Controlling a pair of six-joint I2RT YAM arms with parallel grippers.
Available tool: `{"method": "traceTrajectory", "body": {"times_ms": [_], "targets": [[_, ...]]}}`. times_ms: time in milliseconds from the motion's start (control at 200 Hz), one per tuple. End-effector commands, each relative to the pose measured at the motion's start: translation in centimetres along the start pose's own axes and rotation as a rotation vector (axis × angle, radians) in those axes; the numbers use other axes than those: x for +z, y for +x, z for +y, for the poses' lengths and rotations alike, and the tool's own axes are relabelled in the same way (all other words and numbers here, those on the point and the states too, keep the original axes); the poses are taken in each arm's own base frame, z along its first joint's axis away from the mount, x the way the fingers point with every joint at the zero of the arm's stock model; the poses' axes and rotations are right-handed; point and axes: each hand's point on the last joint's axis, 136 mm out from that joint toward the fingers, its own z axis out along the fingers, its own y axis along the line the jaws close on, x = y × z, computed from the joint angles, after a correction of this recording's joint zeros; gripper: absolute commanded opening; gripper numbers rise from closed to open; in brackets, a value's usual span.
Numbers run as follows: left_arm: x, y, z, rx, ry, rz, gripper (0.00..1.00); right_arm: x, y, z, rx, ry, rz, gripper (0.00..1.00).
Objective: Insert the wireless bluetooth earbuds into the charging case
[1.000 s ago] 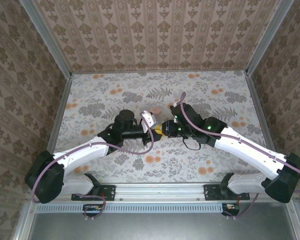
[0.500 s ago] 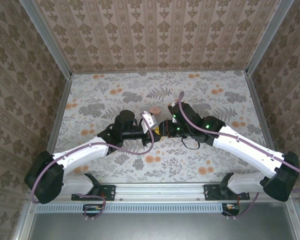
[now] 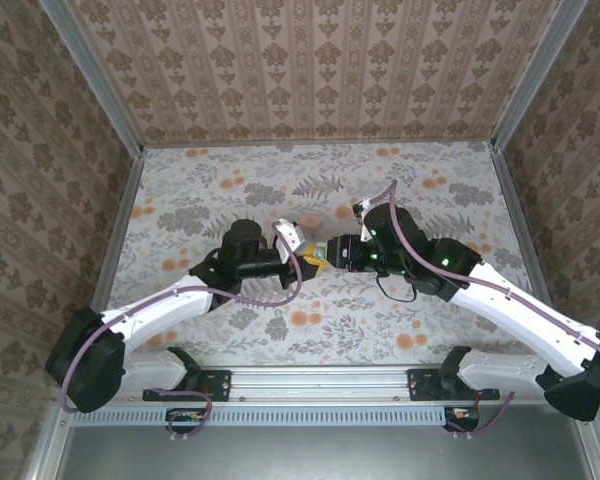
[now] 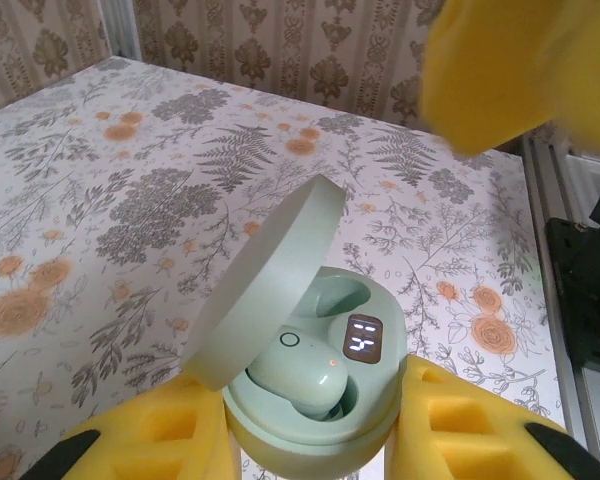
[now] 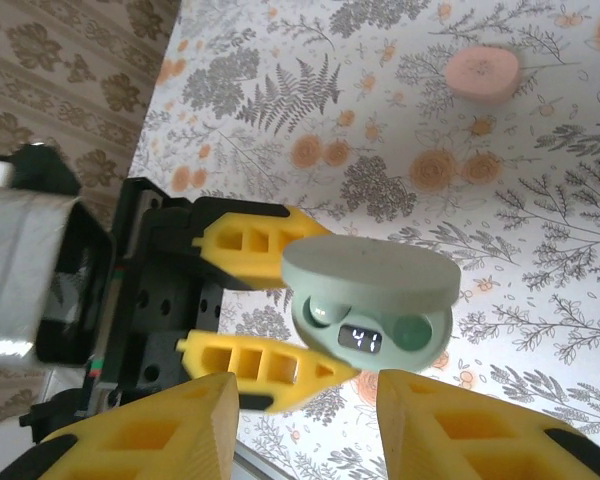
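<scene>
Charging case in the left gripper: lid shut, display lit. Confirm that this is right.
Wrong on the lid: it is open, not shut. The left wrist view shows the charging case clamped in the left gripper, its lid swung up and its display lit.

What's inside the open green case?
One green earbud sits beside a small lit screen. The other socket looks empty. The raised lid hides the case's left edge.

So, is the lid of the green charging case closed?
No: in the left wrist view the lid of the charging case stands hinged open, and the lit display inside shows.
</scene>
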Motion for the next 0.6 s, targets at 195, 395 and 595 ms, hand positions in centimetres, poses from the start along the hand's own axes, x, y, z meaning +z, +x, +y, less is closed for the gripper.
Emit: {"method": "traceTrajectory", "body": {"times_ms": [195, 395, 595], "targets": [[-2.0, -0.6, 1.4, -0.103, -0.031, -0.076, 0.12, -1.4, 0.0, -0.9, 0.041, -0.006, -0.043, 0.42], [-5.2, 1.2, 4.3, -0.235, -0.14, -0.108, 0.12, 1.1, 2.8, -4.0, 0.058, 0.1, 0.046, 0.4], [-9.7, 4.0, 5.9, -0.319, -0.325, -0.06, 0.12, 6.8, 8.6, -5.5, 0.081, 0.162, 0.242, 0.37]]}}
